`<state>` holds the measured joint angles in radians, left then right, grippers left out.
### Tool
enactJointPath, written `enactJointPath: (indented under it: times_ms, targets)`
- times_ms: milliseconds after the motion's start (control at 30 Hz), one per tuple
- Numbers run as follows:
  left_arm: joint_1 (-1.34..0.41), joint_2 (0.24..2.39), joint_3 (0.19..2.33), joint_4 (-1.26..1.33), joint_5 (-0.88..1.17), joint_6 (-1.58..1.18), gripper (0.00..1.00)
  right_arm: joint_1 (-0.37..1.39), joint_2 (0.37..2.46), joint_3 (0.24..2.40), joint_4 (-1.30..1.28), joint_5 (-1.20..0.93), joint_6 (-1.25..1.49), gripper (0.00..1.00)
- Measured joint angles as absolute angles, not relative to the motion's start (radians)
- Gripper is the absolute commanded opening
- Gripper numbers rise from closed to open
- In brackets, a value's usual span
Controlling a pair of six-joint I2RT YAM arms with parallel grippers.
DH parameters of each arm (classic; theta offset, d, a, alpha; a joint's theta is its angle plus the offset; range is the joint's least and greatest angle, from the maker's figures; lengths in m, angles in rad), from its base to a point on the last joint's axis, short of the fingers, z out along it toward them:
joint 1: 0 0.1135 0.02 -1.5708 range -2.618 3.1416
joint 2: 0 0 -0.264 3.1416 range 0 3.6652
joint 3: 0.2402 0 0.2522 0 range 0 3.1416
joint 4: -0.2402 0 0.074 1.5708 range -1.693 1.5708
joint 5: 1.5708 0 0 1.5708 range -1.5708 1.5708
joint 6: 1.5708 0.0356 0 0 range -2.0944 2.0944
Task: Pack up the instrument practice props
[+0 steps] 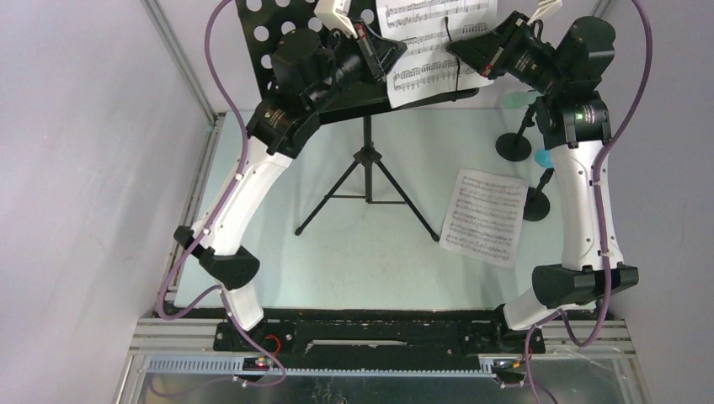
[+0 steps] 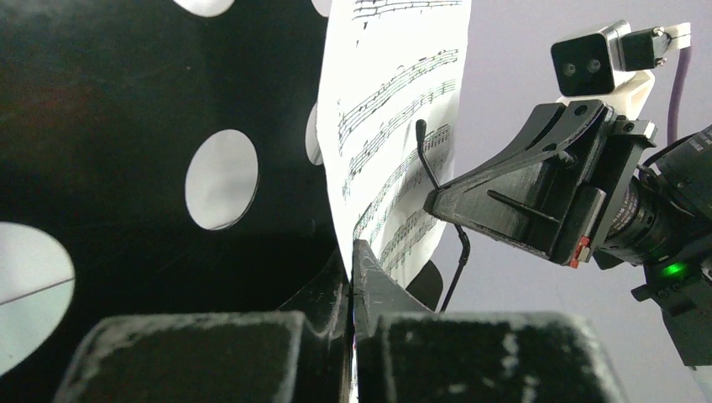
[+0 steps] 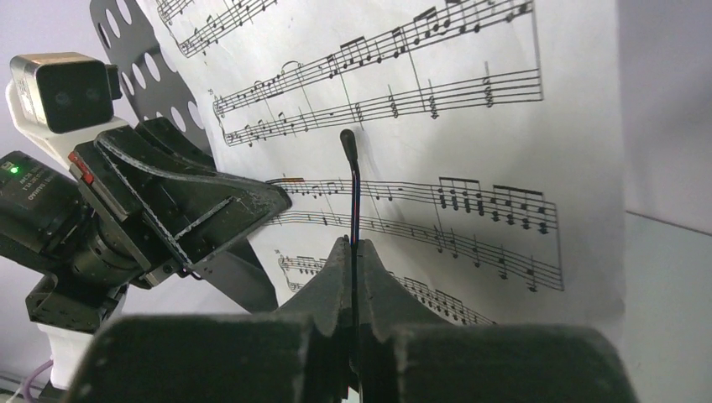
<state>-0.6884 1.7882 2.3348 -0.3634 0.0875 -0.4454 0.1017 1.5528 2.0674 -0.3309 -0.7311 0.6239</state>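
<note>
The black music rack stands at the back on its tripod (image 1: pixel 368 181), with its perforated desk (image 1: pixel 261 50) (image 2: pixel 109 126) facing me. A white sheet-music page (image 1: pixel 429 67) (image 2: pixel 395 92) (image 3: pixel 470 126) rests on the desk. My left gripper (image 1: pixel 399 54) (image 2: pixel 353 252) is shut on that page's left edge. A thin black wire page holder (image 3: pixel 353 180) (image 2: pixel 428 164) lies over the front of the page, and my right gripper (image 1: pixel 452 49) (image 3: pixel 353 243) is shut on it. A second page (image 1: pixel 484 216) lies flat on the table at the right.
Two round-based black mic holders (image 1: pixel 514 145) (image 1: pixel 536 206) stand at the right by my right arm. A mint-green shape (image 1: pixel 515 99) and a blue one (image 1: pixel 543 158) show partly behind that arm. The two grippers sit close together at the desk.
</note>
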Motion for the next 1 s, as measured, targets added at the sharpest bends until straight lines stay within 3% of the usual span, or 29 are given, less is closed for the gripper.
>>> enactJointPath:
  times_ms: [533,733,1000]
  targets:
    - [-0.670,1.542,2.143,-0.404,-0.077,-0.372,0.00,0.102,1.537,2.041,-0.303,-0.722,0.624,0.00]
    - [-0.670,1.359,2.032,-0.418,-0.130,-0.327,0.00,0.102,1.531,2.038,-0.316,-0.708,0.609,0.39]
    - [-0.671,1.192,1.935,-0.500,-0.068,-0.273,0.00,0.101,1.408,1.924,-0.377,-0.670,0.511,0.67]
